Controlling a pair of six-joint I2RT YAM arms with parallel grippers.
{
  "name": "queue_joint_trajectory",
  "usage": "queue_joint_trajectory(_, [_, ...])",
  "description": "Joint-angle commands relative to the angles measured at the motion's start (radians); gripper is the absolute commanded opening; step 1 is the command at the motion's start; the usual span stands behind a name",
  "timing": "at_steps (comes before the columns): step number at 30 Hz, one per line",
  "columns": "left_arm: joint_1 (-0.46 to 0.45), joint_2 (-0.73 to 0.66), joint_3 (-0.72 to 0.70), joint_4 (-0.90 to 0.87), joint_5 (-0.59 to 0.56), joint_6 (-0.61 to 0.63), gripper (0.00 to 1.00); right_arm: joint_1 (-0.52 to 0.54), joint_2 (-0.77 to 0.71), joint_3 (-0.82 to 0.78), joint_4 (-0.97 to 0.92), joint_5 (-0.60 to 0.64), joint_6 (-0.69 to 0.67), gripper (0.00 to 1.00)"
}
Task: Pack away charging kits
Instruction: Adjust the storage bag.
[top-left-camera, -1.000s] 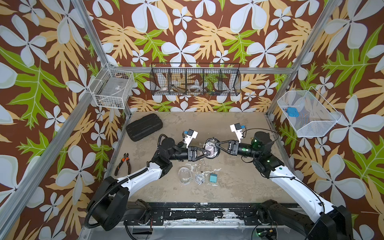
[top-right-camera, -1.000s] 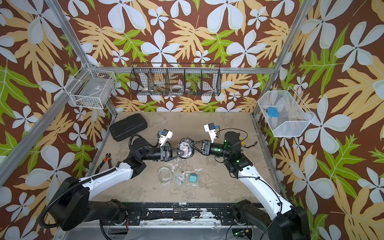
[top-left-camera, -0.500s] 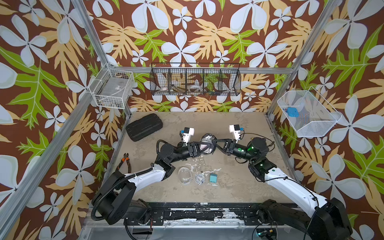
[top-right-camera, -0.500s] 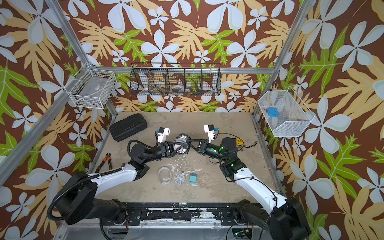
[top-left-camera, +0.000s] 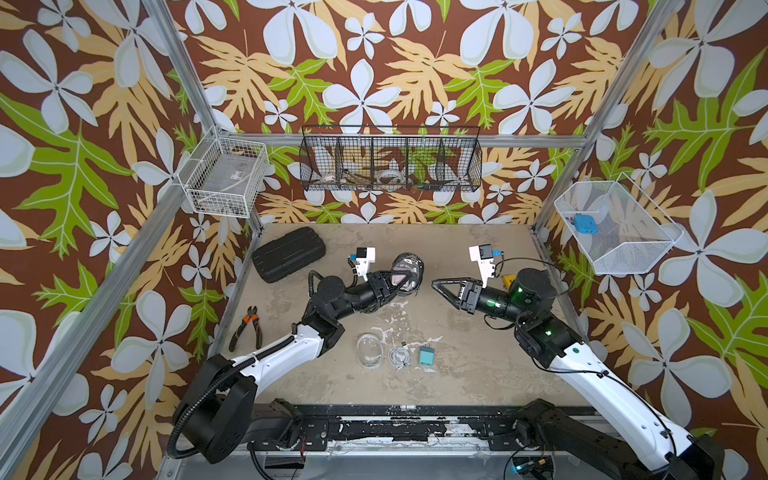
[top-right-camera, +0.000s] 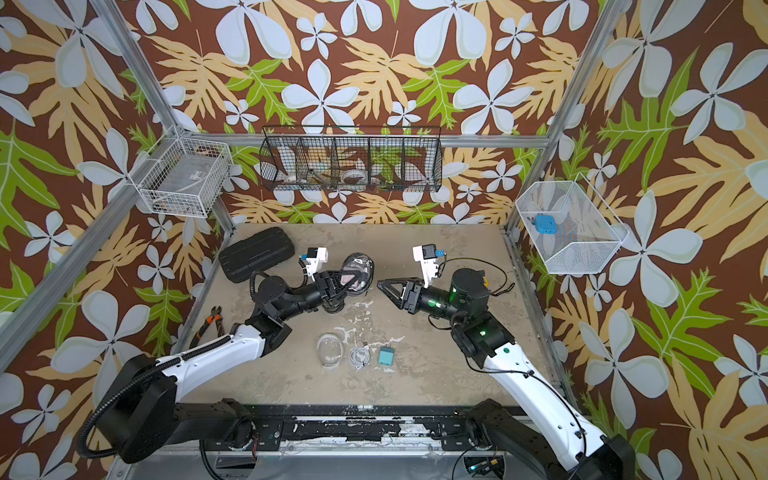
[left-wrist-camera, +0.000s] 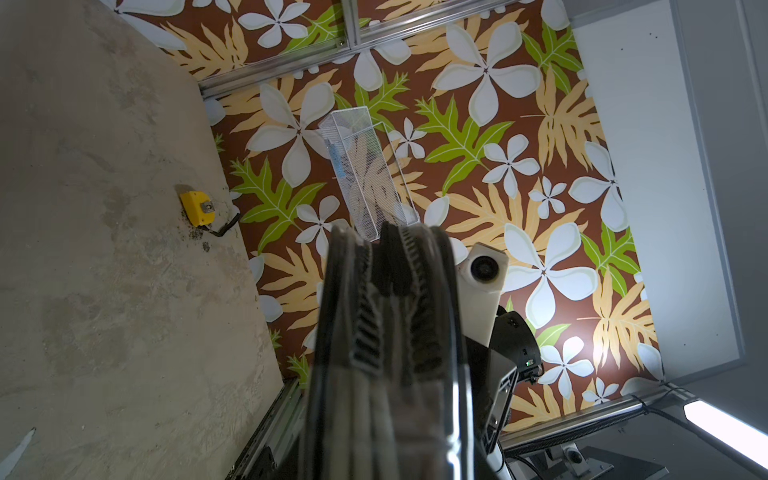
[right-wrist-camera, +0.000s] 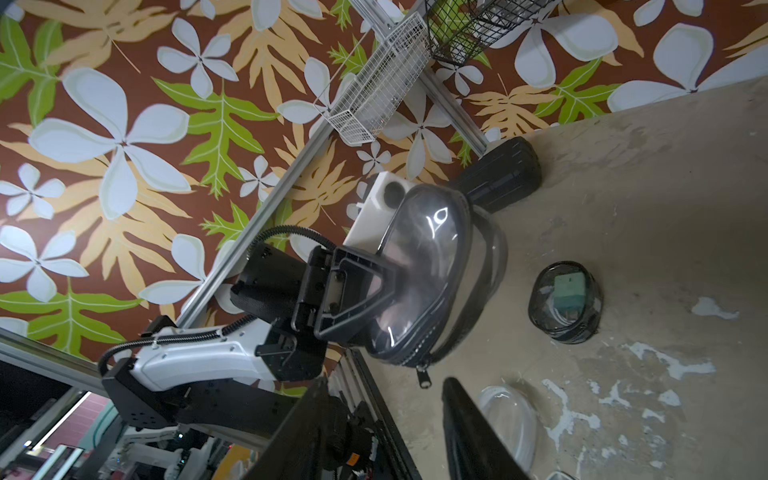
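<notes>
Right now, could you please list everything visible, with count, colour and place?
held pouch: one, black-rimmed, lifted above table
filled pouch: one, black-rimmed, on table, mint block inside
clear-rimmed pouch: one, clear, table front
cable: one, white, beside it
plug block: one, teal, beside cable
hard case: one, black, table back left
pliers: one, orange-black, table left edge
yellow gadget: one, table right edge
black basket: one, back wall
white baskets: two, side walls
blue gadget: one, in right basket
left gripper: shut on held pouch
right gripper: open, empty
</notes>
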Motion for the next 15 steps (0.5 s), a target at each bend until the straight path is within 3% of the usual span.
queue_joint_trajectory(1, [0.003, 0.007, 0.032, -0.076, 0.051, -0.054, 0.09, 0.054, 0.016, 0.069, -0.238, 0.098, -0.305, 0.46])
queue_joint_trajectory(5, [0.003, 0.005, 0.053, -0.153, 0.052, -0.069, 0.11, 0.148, 0.038, 0.14, -0.371, 0.304, -0.506, 0.45])
queue_joint_trajectory(15, [0.003, 0.011, 0.049, -0.16, 0.039, -0.068, 0.14, 0.176, 0.077, 0.149, -0.368, 0.367, -0.623, 0.37])
